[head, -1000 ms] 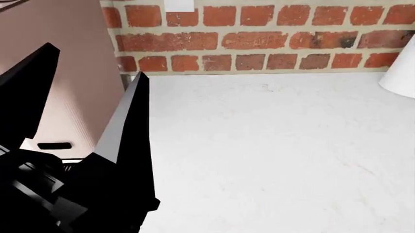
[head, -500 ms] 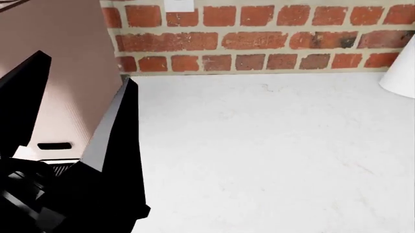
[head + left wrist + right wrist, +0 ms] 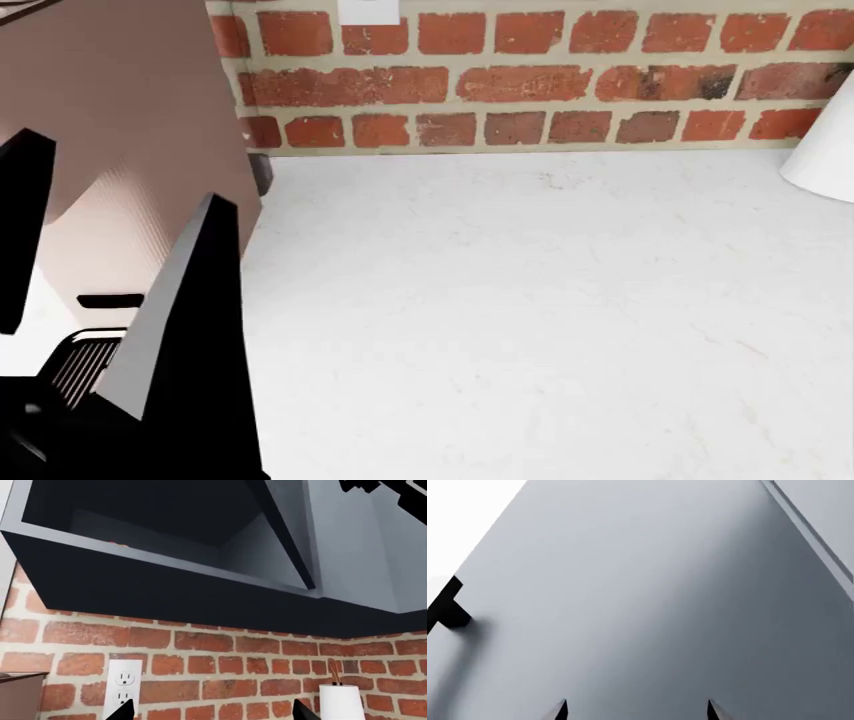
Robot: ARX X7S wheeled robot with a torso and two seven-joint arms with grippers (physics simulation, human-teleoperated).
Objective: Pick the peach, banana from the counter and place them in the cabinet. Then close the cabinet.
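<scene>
A bit of the peach shows over the shelf edge inside the open cabinet; the banana is out of view in every frame. The white counter (image 3: 561,300) lies bare in the head view. My left gripper (image 3: 120,190) stands open and empty at that view's left, its two black fingers pointing up. In the left wrist view the left gripper (image 3: 211,711) points at the brick wall below the dark wall cabinet (image 3: 167,580), which is open, with its grey door (image 3: 360,545) swung out. My right gripper (image 3: 637,711) is open and empty, close in front of the grey cabinet door (image 3: 660,605), with the black door handle (image 3: 447,607) off to one side.
A brown box-like appliance (image 3: 120,110) stands at the counter's left against the red brick wall (image 3: 534,80). A white paper towel roll (image 3: 825,150) stands at the right edge and shows in the left wrist view (image 3: 341,700). A wall outlet (image 3: 123,687) sits on the bricks.
In the head view my left gripper has moved left and lower in the picture, uncovering more counter. It stays open.
</scene>
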